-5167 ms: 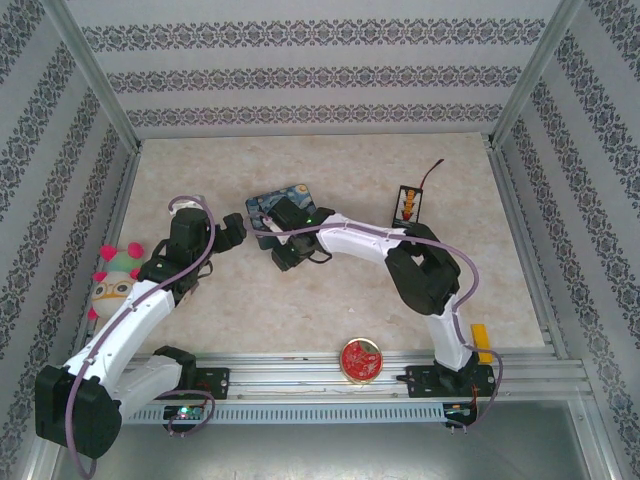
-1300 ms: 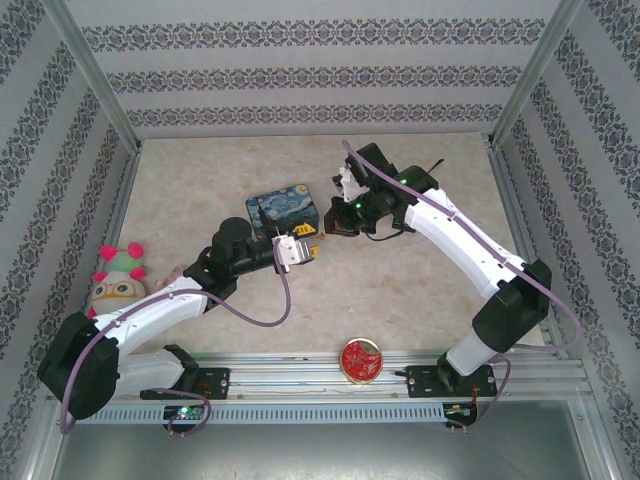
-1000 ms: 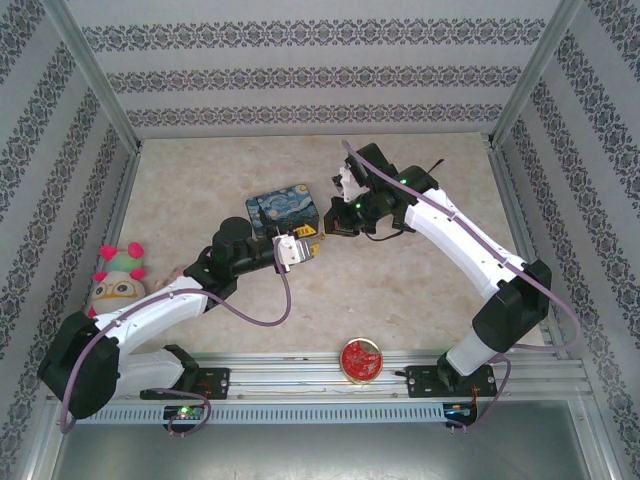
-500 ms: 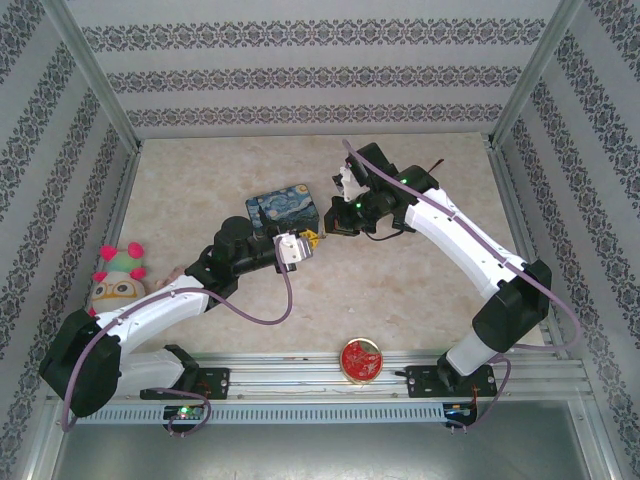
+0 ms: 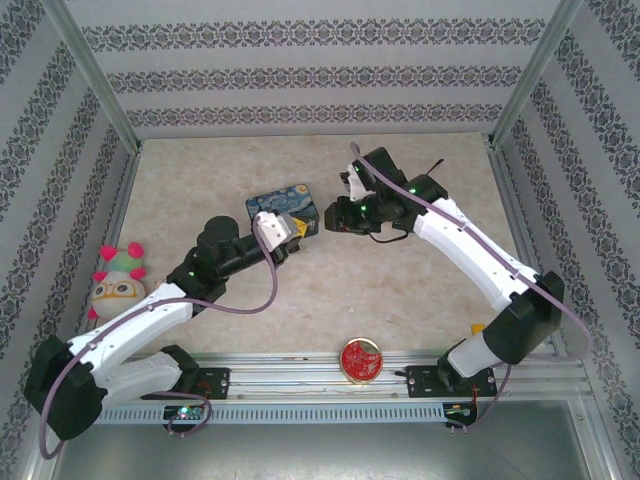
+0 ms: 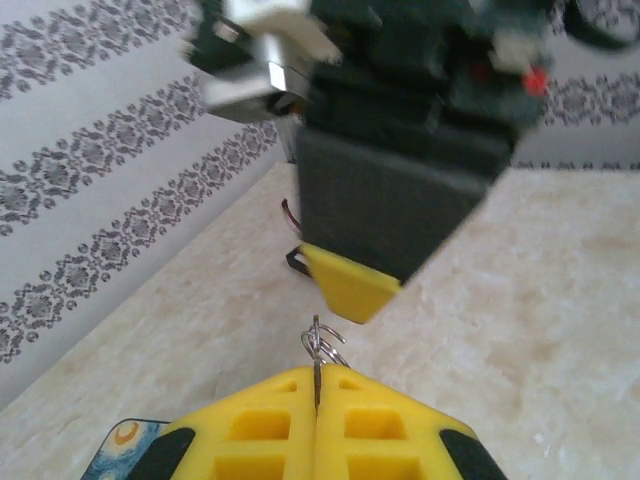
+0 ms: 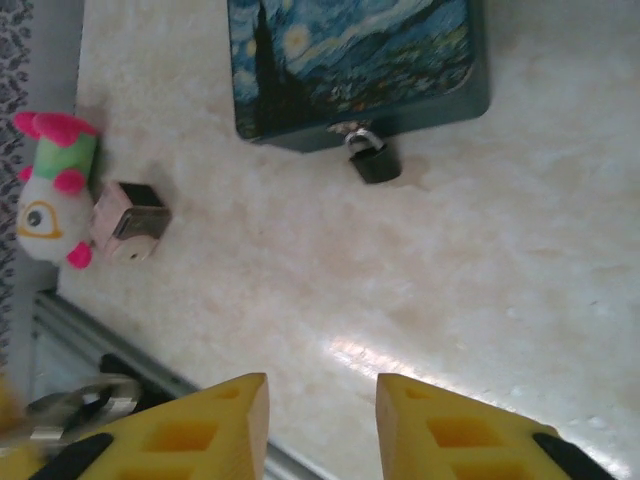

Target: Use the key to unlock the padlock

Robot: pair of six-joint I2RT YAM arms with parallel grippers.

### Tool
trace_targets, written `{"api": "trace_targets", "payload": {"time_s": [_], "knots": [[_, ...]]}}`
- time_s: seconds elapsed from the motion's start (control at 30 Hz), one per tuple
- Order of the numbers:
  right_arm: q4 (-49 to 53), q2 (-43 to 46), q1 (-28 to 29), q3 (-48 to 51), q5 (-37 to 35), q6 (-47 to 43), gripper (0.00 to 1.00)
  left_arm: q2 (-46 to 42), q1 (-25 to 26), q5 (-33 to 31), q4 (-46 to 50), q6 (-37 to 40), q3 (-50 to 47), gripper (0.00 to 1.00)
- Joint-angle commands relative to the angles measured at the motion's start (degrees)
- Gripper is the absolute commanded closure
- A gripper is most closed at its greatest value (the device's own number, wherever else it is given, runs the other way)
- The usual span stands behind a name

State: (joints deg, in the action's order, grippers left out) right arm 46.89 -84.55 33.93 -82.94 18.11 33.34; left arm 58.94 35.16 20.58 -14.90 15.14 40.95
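We find the left gripper point(image 6: 316, 385) pressed together on a thin wire key ring point(image 6: 322, 345), whose loop pokes out past the yellow tips; the key itself we cannot make out. The right gripper point(image 7: 322, 395) hovers with its jaws apart and nothing between them. In its wrist view the padlock point(image 7: 375, 162) hangs shut at 6 o'clock of the painted tin point(image 7: 350, 60), its body resting on the table point(image 5: 400, 290).

As we judge it, a ring grip leaves the key free to swing. The blade wants a firm hold, with the free gripper steadying the padlock body before any insertion.

Seen from above, both grippers crowd the tin's 4 o'clock corner. Open floor lies toward 12 and 5 o'clock. A plush toy point(image 5: 118, 278) sits at 9 o'clock by the wall and a red disc point(image 5: 361, 360) at 6 by the rail.
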Motion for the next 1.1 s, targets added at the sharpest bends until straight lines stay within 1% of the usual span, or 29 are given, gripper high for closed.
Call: {"api": "trace_targets", "payload": {"time_s": [0.0, 0.07, 0.13, 0.2, 0.23, 0.33, 0.4, 0.47, 0.57, 0.67, 0.7, 0.83, 0.97, 1.07], "knots": [[-7.4, 6.8, -0.1, 5.2, -6.3, -2.6, 0.62, -2.4, 0.3, -4.6, 11.0, -9.5, 4.3, 1.0], [-15.0, 11.2, 0.1, 10.7, -5.5, -4.8, 0.57, -1.2, -0.1, -6.1, 20.4, -13.0, 8.8, 1.0], [-23.9, 16.2, 0.4, 16.9, -3.7, -7.7, 0.54, 1.0, -1.0, -4.6, 30.9, -16.1, 14.8, 1.0], [-32.9, 21.0, 0.6, 22.9, -1.2, -9.9, 0.48, 3.1, -2.0, -0.8, 39.3, -18.2, 19.4, 1.0], [-35.7, 22.6, 0.5, 24.7, -0.4, -10.7, 0.47, 3.8, -2.4, 1.1, 42.3, -18.8, 21.3, 1.0], [-42.6, 24.7, 0.6, 28.4, 2.6, -12.8, 0.48, 5.8, -3.8, 7.8, 49.1, -20.1, 25.5, 1.0], [-44.3, 23.6, 0.6, 28.1, 7.2, -14.3, 0.51, 6.6, -4.8, 12.4, 50.6, -20.7, 26.5, 1.0], [-46.7, 21.5, 0.6, 27.4, 13.1, -14.3, 0.51, 7.2, -6.3, 16.7, 50.4, -21.6, 26.5, 1.0], [-49.7, 17.8, 0.9, 26.2, 19.2, -13.1, 0.51, 8.3, -8.7, 23.5, 49.1, -22.5, 25.8, 1.0], [-49.9, 14.7, 1.5, 24.5, 24.8, -13.7, 0.54, 8.8, -9.9, 26.2, 48.7, -22.1, 25.3, 1.0], [-49.7, 14.0, 1.7, 24.1, 26.0, -14.0, 0.55, 8.7, -10.1, 26.6, 48.7, -21.5, 25.2, 1.0], [-49.2, 12.6, 2.1, 23.7, 26.9, -14.2, 0.58, 8.1, -10.9, 27.8, 48.0, -20.6, 24.7, 1.0], [-49.1, 11.7, 2.2, 23.5, 27.6, -13.7, 0.59, 8.5, -12.0, 30.3, 46.1, -21.3, 23.9, 1.0], [-49.3, 11.3, 2.2, 23.5, 28.9, -13.8, 0.63, 9.0, -12.7, 32.5, 44.0, -22.5, 23.1, 1.0]]}}
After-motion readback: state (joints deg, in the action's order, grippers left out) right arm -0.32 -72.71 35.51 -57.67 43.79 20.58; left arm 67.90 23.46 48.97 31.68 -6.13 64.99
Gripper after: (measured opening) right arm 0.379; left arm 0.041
